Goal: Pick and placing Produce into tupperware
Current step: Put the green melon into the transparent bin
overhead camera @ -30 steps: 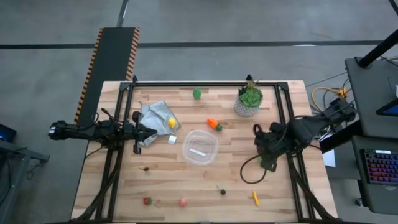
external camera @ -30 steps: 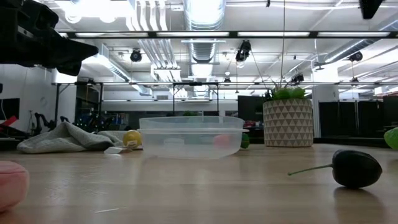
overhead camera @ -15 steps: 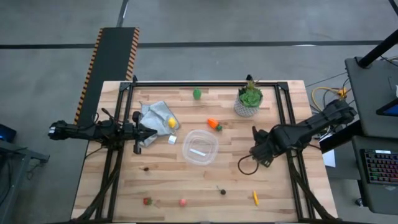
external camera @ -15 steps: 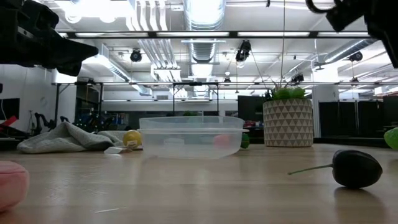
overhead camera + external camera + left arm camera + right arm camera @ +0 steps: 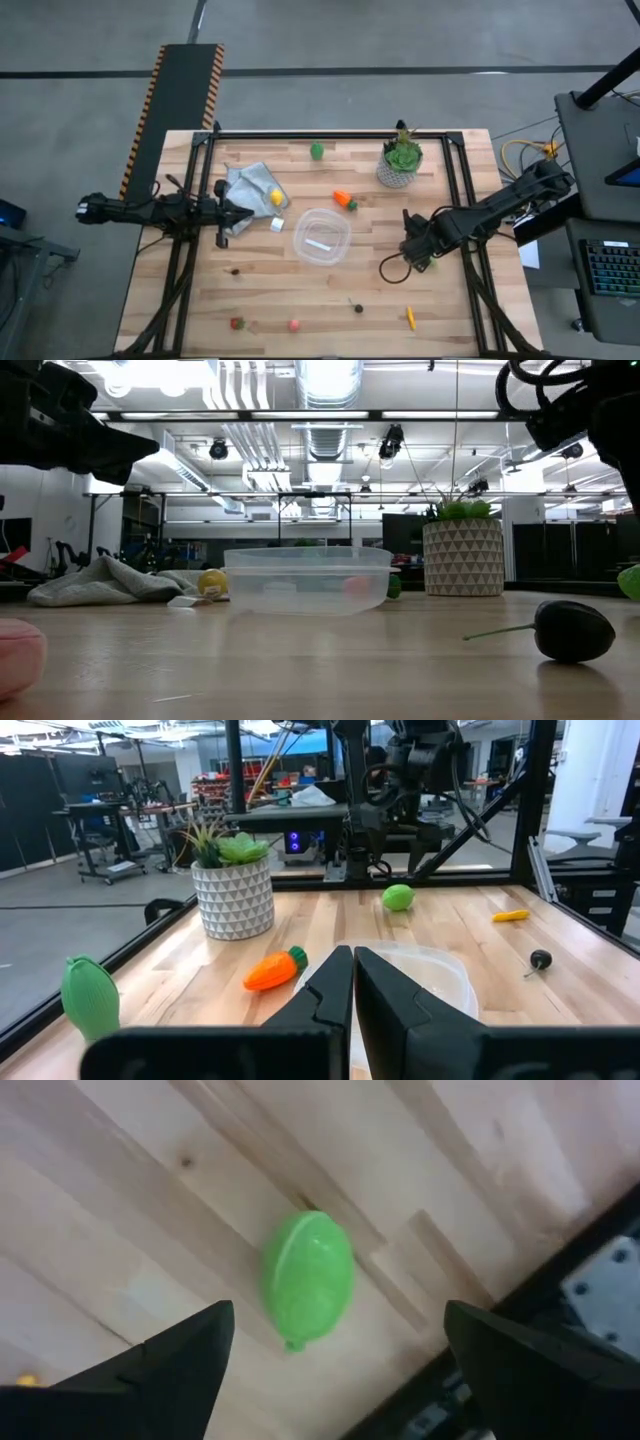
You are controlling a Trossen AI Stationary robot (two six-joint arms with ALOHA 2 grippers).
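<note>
Produce lay scattered over the wooden table [image 5: 260, 285] while the tupperware [image 5: 321, 237], a clear shallow container with rounded corners, sat at the middle of the high view with no piece visibly inside. The right gripper [image 5: 330, 1342] hung right of centre in the high view, directly over a small green lime-like fruit [image 5: 307, 1276]; its fingers [image 5: 175, 1360] stood wide apart on either side of the fruit and were not yet touching it. Judging from this, the step in hand was the approach for a pick: the next move would call for lowering until the fingers bracketed the fruit, closing, then carrying it across to the container. The fruit looked smooth, oval and glossy, with a pale seam, so it could roll or slip if pinched off-centre. The left gripper [image 5: 352, 982] waited at the left of the high view beside a grey cloth [image 5: 247, 186], its fingers pressed together, holding nothing. An orange carrot [image 5: 343, 199] lay just above the container.
</note>
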